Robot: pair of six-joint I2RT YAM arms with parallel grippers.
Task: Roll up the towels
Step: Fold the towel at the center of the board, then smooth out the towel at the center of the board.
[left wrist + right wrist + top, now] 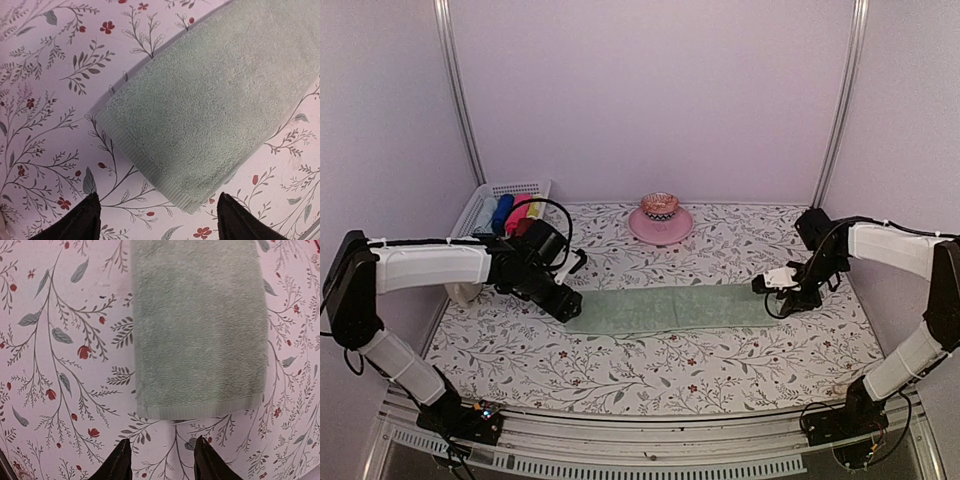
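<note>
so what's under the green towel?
The green towel lies flat on the floral table cover, which shows all around it. The patch directly beneath is covered, so it cannot be seen. No bulge shows in either wrist view.

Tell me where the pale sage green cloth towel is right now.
In the top view, the pale green towel lies flat as a long strip across the floral table cover, its ends beside the left gripper and right gripper.
</note>
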